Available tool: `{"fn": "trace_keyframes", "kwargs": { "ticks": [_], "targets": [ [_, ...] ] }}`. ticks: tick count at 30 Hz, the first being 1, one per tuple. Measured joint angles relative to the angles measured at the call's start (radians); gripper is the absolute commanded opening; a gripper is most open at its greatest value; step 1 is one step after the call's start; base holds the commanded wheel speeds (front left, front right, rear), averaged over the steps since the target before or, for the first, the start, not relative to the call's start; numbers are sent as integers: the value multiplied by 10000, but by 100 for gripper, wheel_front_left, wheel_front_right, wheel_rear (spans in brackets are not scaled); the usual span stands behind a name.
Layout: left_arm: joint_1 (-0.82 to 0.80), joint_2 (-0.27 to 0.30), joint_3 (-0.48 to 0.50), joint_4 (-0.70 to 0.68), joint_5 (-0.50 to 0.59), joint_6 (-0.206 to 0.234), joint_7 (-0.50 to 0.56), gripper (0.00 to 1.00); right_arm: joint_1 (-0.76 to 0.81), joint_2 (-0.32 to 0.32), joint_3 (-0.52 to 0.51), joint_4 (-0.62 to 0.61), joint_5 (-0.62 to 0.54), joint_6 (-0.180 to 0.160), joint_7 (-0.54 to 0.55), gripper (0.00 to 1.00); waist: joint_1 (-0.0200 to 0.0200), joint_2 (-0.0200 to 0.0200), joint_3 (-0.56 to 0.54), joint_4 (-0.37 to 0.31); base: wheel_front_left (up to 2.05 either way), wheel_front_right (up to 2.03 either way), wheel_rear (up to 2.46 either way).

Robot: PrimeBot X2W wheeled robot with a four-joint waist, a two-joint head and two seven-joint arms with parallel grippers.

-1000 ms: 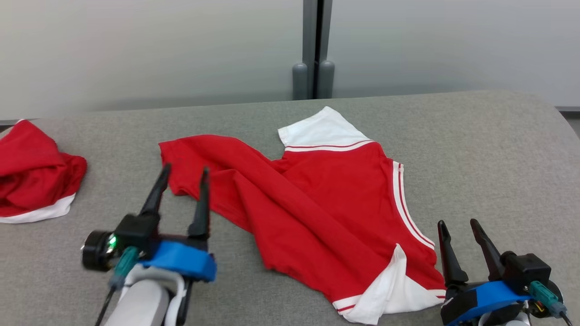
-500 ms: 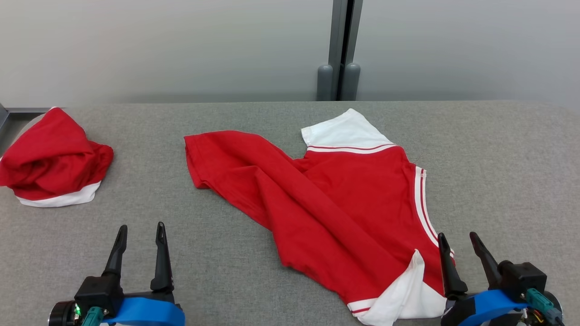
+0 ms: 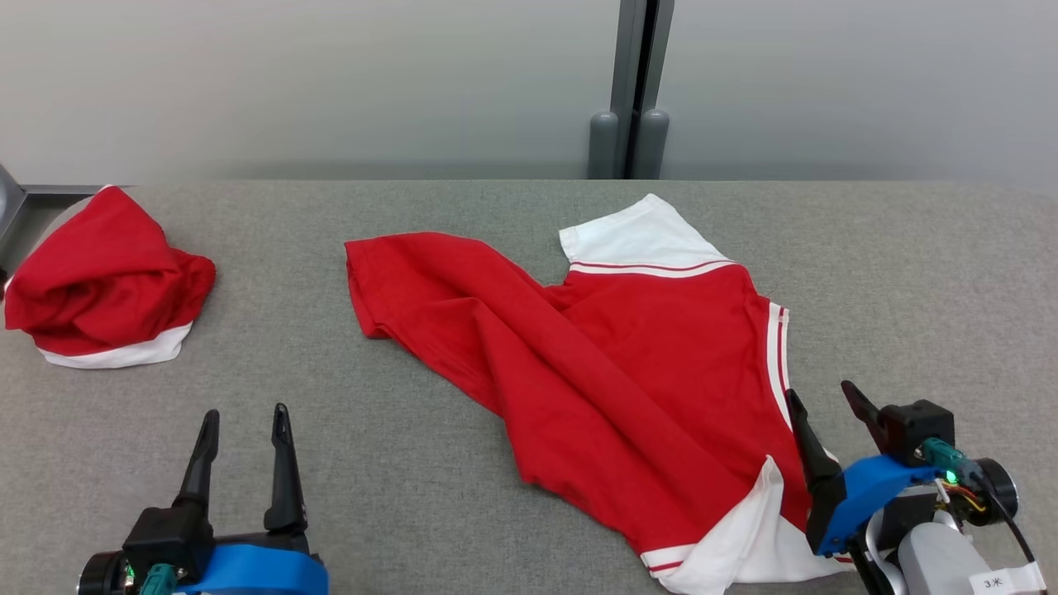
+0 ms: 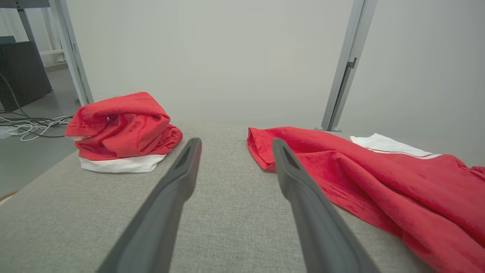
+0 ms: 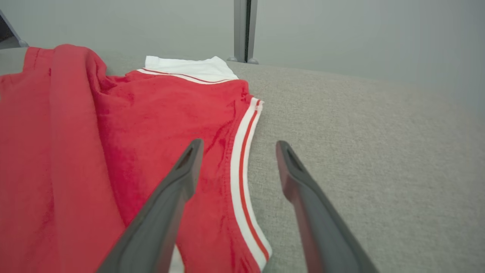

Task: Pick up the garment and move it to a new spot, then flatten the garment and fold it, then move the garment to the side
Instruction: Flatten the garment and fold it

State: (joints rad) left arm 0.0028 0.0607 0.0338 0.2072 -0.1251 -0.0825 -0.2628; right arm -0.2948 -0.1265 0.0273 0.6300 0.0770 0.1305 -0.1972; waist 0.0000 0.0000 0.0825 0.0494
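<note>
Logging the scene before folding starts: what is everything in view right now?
shirt: one, red with white trim, rumpled across the table's middle and right
bundle: one, red and white, crumpled at the table's far left
table: one, grey fabric, under both
post: one, grey, behind the table
cables: several, white and dark, on the floor beside the table
left end effector: one, dark, open over bare table
right end effector: one, dark, open over the shirt's striped edge
</note>
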Motion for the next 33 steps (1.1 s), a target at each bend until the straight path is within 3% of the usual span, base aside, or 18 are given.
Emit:
{"fn": "trace_keyframes", "kwargs": {
  "ticks": [6, 15, 16, 17, 18, 22, 28, 31, 32, 33],
  "targets": [
    [82, -59, -50, 201, 115, -125, -2, 100, -27, -263, 46, 1254, 184, 0, 385, 100, 0, 0, -23, 82, 0, 0, 0],
    [118, -86, 86, 324, 138, -199, -2, 100, 319, -71, 564, 2119, 823, -15, 493, 100, -1, -1, -53, 34, 0, 0, 0],
    [122, -86, 104, 332, 140, -203, 0, 100, 304, -73, 683, 2163, 865, -17, 468, 54, 0, -1, -57, 20, 0, 0, 0],
    [124, -86, 105, 347, 138, -211, -2, 100, 274, -59, 811, 2186, 901, -25, 454, 35, -1, 0, -57, 4, 0, 0, 0],
    [126, -86, 105, 349, 136, -211, -2, 100, 249, -36, 894, 2192, 993, -27, 387, 0, -1, -1, -43, -18, 0, 0, 0],
    [128, -90, 113, 366, 121, -207, -2, 100, -6, -236, 734, 2255, 1302, 6, 35, 0, 0, 2, -10, -109, 0, 0, 0],
    [128, -96, 40, 412, 119, -207, -2, 100, -570, -1898, -844, 2633, 1302, 2, -261, 0, -1, 2, -36, -151, 0, 0, 0],
    [128, -94, -54, 437, 102, -192, -2, 100, -701, -2211, -1198, 2892, 1162, 2, -345, 0, 0, 3, -46, -138, 0, 0, 0],
    [128, -98, -86, 437, 86, -167, -2, 100, -736, -2215, -1218, 2934, 1106, 2, -376, 8, 0, 3, -51, -136, 0, 0, 0],
    [128, -96, -100, 443, 61, -150, -2, 100, -764, -2184, -1237, 2955, 1034, 2, -393, 85, 0, 3, -65, -137, 0, 0, 0]
  ]
}}
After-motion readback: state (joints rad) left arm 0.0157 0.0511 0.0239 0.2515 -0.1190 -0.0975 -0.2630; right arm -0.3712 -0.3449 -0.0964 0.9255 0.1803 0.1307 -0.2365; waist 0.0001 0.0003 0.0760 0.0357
